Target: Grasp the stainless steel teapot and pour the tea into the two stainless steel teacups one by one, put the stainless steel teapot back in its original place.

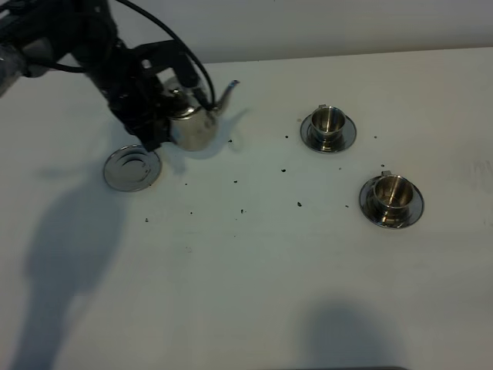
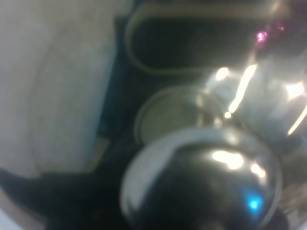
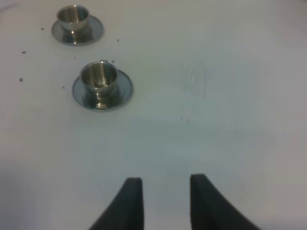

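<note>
The stainless steel teapot [image 1: 192, 122] is at the back left, spout pointing right, just right of its round steel coaster [image 1: 132, 167], which is bare. My left gripper [image 1: 171, 116] is shut on the teapot's handle side. The left wrist view shows only a blurred close-up of the shiny pot [image 2: 206, 187]. Two steel teacups stand on saucers at the right, one farther back [image 1: 329, 123] and one nearer [image 1: 391, 193]. They also show in the right wrist view, nearer [image 3: 99, 79] and farther [image 3: 73, 19]. No tea shows. My right gripper [image 3: 165, 191] is open and empty, well short of the cups.
Small dark specks [image 1: 299, 203] are scattered over the white table [image 1: 254, 293] between the teapot and the cups. The table's far edge [image 1: 370, 52] runs along the back. Shadows of the arms fall on the front left and front middle.
</note>
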You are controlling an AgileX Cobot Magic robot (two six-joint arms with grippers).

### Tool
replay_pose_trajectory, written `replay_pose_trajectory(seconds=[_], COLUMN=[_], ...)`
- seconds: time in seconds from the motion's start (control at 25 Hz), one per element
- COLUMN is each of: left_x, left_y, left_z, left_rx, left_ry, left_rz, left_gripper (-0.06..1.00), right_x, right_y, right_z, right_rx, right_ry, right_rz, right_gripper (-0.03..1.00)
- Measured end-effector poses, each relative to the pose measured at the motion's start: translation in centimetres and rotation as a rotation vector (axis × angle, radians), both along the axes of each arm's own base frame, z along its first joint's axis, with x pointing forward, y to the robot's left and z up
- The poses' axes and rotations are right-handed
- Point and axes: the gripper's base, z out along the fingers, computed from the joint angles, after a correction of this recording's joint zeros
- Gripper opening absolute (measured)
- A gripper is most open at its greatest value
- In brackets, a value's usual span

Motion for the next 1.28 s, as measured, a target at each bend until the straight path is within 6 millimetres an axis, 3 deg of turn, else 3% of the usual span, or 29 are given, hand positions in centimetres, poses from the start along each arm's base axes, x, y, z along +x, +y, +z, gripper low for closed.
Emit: replay_pose_trajectory(seconds=[0.24, 0.52, 1.0, 1.28], left_x=[-1.5, -3.5, -7.4, -8.7], left_y=[-5.2, -9.5, -15.3, -16.9], left_z=[0.1, 0.1, 0.1, 0.0], left_rx=[-0.015, -0.035, -0.04, 0.095], left_ry=[-0.031, -0.029, -0.008, -0.072], left_rz=[-0.113, -0.204, -0.312, -0.278], left_gripper=[0.22, 0.22, 0.22, 0.22], right_x=[0.0, 0.0, 0.0, 0.0], right_y=[0.0, 0.0, 0.0, 0.0], right_z=[0.0, 0.0, 0.0, 0.0], right_rx=[0.0, 0.0, 0.0, -0.001], right_ry=[0.0, 0.0, 0.0, 0.0], right_rz=[0.0, 0.0, 0.0, 0.0], right_gripper=[0.23, 0.23, 0.23, 0.23])
